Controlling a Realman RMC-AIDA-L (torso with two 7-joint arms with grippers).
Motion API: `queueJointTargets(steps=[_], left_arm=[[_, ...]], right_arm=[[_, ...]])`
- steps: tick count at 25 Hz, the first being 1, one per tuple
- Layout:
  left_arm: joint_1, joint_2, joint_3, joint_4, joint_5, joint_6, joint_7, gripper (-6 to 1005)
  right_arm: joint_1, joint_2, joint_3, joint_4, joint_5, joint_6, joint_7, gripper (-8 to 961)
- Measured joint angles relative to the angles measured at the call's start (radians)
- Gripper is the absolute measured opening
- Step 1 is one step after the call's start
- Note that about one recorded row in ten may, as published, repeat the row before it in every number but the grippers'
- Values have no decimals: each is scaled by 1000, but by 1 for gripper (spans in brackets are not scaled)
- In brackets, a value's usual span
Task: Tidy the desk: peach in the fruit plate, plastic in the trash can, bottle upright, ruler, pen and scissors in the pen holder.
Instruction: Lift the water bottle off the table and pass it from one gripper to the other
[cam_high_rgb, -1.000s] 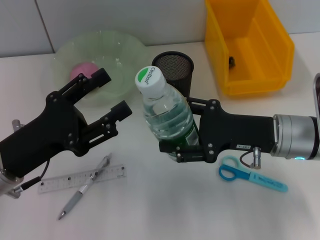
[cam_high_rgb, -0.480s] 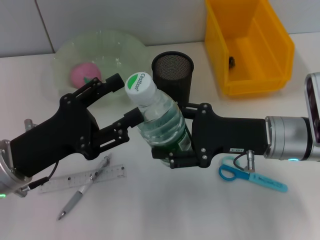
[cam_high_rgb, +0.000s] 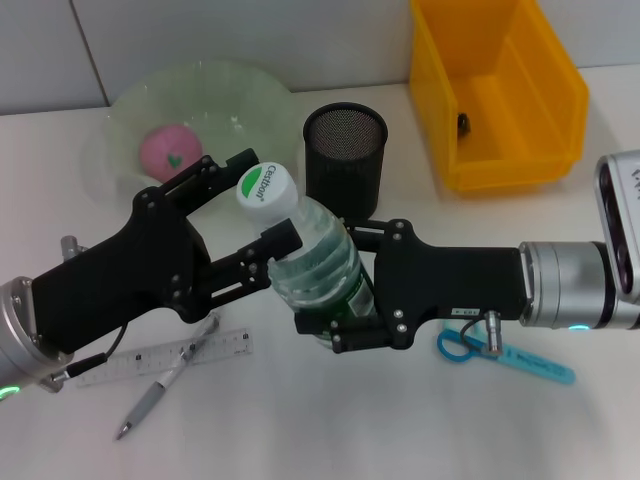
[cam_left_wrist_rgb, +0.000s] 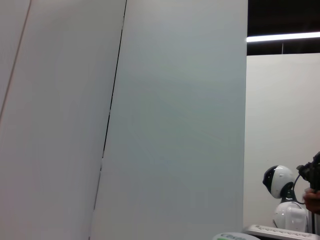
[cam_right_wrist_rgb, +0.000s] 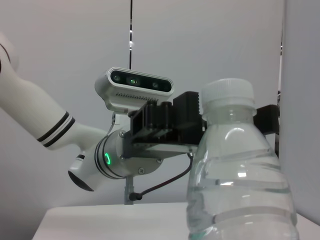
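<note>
From the head view, your right gripper (cam_high_rgb: 335, 315) is clamped around the lower body of the bottle (cam_high_rgb: 305, 260), which stands close to upright with its cap tipped a little toward the robot's left. Your left gripper (cam_high_rgb: 262, 210) has its fingers spread wide on either side of the bottle's neck, just below the cap. One finger passes behind the cap and the other meets the shoulder in front, so the neck already sits between them. The bottle's long axis runs up toward the camera, crossing both grippers.

The left wrist view shows mostly wall, with only a sliver of the bottle's cap (cam_left_wrist_rgb: 235, 236) at the lower edge, so it tells you nothing about the fingers.

In the right wrist view the bottle (cam_right_wrist_rgb: 240, 170) fills the near side, standing upright, with the left gripper (cam_right_wrist_rgb: 172, 122) level with its neck and cap.
</note>
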Motion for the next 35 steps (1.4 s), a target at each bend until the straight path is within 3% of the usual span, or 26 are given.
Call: queueJointTargets(steps=[25,31,35], left_arm=[[-15,-3,10,0,-8,0,-27,792],[-18,-1,11,0,-7,-1,-30,632],[-22,-1,12,0,-6,-1,-36,606]], right_arm=[[24,1,-12,28,0,13,-1,812],[25,1,-12,28,0,6,-1,813],[27,1,-12,27,0,6,-1,814]])
